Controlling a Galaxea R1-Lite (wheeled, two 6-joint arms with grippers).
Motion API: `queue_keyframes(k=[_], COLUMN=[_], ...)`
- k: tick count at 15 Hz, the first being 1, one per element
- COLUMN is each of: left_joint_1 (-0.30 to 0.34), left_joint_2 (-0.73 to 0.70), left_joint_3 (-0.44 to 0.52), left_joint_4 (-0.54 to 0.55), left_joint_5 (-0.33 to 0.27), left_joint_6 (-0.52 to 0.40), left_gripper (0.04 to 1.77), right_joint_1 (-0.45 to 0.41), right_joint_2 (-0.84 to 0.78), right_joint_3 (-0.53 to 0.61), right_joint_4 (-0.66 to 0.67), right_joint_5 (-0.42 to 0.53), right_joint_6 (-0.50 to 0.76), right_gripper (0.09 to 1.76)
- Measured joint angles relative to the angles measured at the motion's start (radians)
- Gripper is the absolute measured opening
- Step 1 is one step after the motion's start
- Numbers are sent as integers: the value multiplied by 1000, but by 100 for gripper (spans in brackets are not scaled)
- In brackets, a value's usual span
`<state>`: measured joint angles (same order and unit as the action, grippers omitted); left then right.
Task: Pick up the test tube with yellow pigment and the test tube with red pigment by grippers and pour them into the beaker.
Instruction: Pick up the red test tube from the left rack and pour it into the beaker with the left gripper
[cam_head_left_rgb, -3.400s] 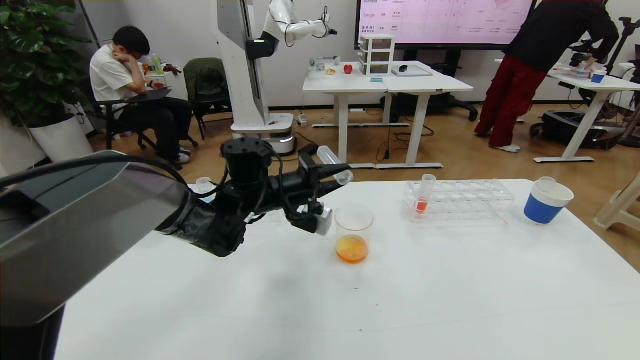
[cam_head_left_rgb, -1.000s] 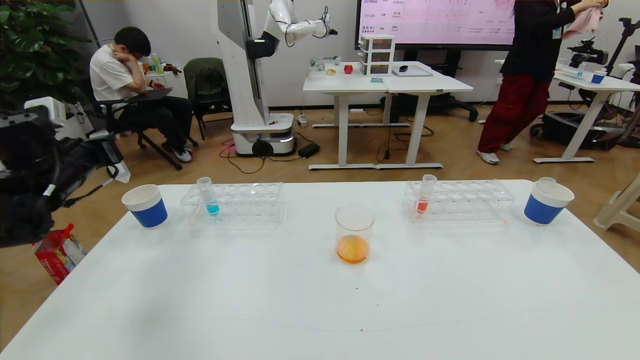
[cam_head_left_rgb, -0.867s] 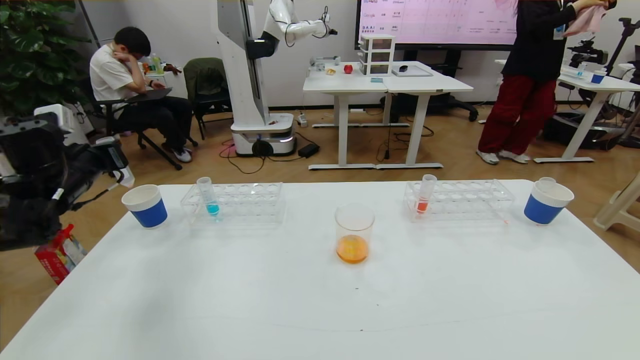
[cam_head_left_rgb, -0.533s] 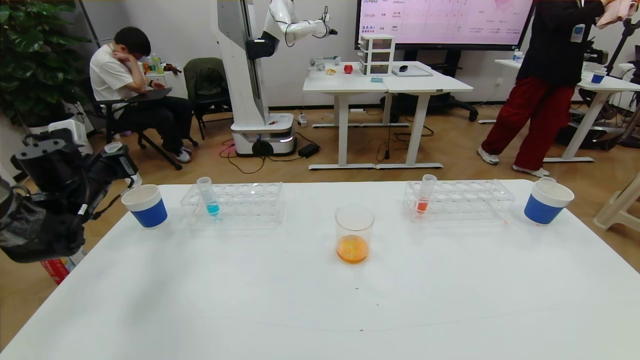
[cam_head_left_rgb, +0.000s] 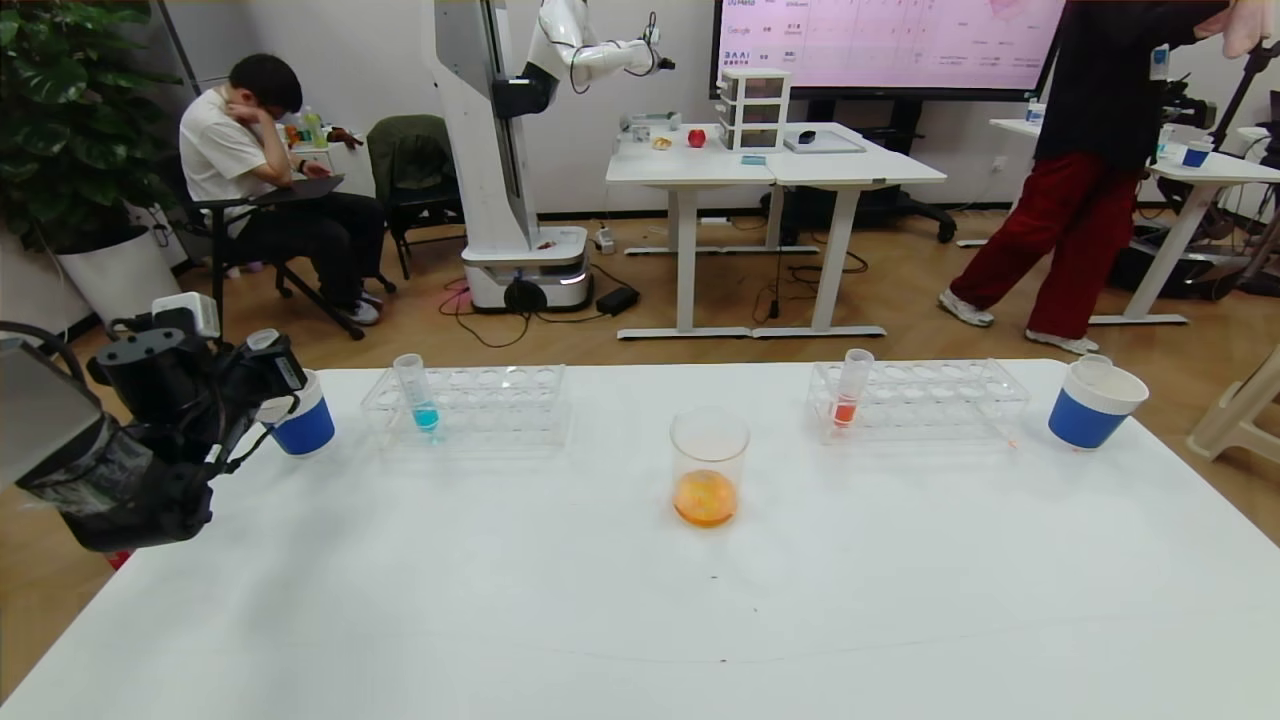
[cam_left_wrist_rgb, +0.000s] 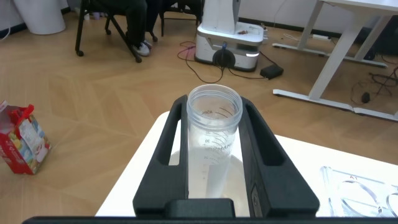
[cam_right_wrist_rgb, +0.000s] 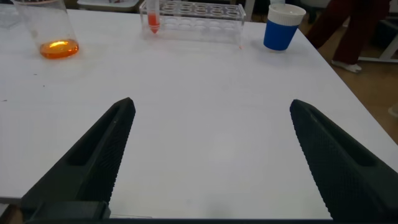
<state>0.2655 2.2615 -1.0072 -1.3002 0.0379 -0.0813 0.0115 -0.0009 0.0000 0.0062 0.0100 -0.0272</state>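
My left gripper is shut on a slim clear tube that looks empty, with no yellow liquid showing. It holds the tube upright, mouth up, right at the left blue cup near the table's far left corner; in the left wrist view the tube sits between both fingers of the left gripper. The beaker stands mid-table with orange liquid at its bottom. The red-pigment tube stands in the right rack. My right gripper is open and empty above the table's near right part.
A tube with blue liquid stands in the left clear rack. A second blue cup stands at the far right. The right wrist view shows the beaker, the red tube and that cup farther off.
My left gripper, earlier tilting the tube over the beaker, swung out past the table's left edge, then came back down and right to the left blue cup. The tube is still held.
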Motion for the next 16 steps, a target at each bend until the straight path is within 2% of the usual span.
queue_keyframes(k=[2, 3, 4, 5, 6, 7, 9, 11, 14, 16], left_joint_1=[-1, 0, 1, 1, 1, 1, -11, -56, -185, -279], left_joint_2=[1, 1, 1, -1, -4, -9, -32, -73, -165, -216], left_joint_3=[7, 10, 11, 14, 18, 20, 22, 22, 10, -3], left_joint_4=[-3, -3, -2, -1, -1, -1, 4, 23, 132, 163], left_joint_5=[0, 0, 0, 0, 0, -1, -1, -1, 1, 21], left_joint_6=[0, 1, 0, 0, 0, 0, -2, -1, 0, 1], left_gripper=[51, 57, 80, 119, 150, 170, 175, 175, 175, 175], right_joint_1=[0, 0, 0, 0, 0, 0, 0, 0, 0, 0], right_joint_2=[0, 0, 0, 0, 0, 0, 0, 0, 0, 0], right_joint_3=[0, 0, 0, 0, 0, 0, 0, 0, 0, 0], right_joint_4=[0, 0, 0, 0, 0, 0, 0, 0, 0, 0], right_joint_5=[0, 0, 0, 0, 0, 0, 0, 0, 0, 0], right_joint_6=[0, 0, 0, 0, 0, 0, 0, 0, 0, 0], right_gripper=[174, 174, 174, 174, 174, 174, 174, 174, 174, 174])
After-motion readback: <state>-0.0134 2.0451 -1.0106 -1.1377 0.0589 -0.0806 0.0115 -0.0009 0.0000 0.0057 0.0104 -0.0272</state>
